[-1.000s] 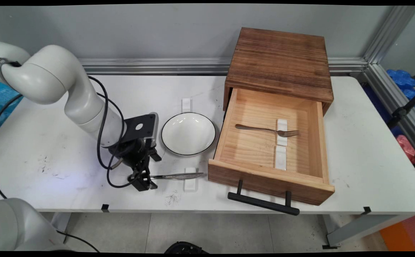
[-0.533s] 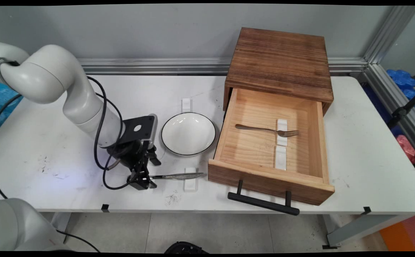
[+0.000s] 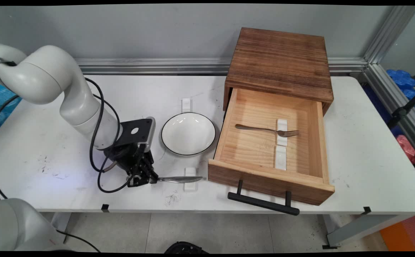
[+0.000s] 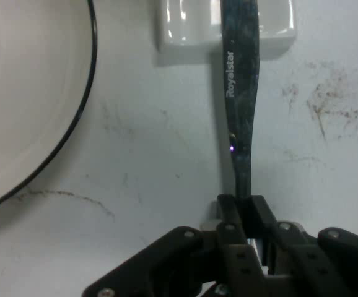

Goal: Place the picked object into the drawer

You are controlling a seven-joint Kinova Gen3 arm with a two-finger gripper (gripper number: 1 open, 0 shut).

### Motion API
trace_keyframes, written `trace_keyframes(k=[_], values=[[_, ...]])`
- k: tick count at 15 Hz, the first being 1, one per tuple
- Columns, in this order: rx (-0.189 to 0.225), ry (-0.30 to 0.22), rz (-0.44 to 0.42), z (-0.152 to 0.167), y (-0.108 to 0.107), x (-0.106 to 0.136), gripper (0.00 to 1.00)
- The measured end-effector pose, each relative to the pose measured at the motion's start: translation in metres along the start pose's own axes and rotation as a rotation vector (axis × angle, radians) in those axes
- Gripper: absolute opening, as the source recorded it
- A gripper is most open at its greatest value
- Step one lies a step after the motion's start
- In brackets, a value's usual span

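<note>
knife [image 3: 178, 179]: steel, "Royalstar" on the blade, flat near the table's front edge
handle: pinched by gripper [image 3: 149, 177]
blade: on white rest [image 3: 190, 177]

My main view is evenly lit from overhead, with soft shadows under the drawer [image 3: 269, 157] and the arm on the counter [image 3: 364, 150]. Small glints sit on the bowl [image 3: 188, 134]. The frame edges bow outward. My hand view is dimmer and slightly soft; glare streaks the white rest [image 4: 185, 25] near the knife [image 4: 240, 124]

White plate [image 3: 188, 134], thin black rim
</note>
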Motion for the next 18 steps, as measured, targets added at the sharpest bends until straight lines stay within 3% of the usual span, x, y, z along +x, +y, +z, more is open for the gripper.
trace_keyframes(k=[10,18], values=[[0.013,-0.011,-0.009,-0.023,0.001,0.004,0.0],[0.038,-0.032,-0.019,-0.101,0.01,0.022,0.0]])
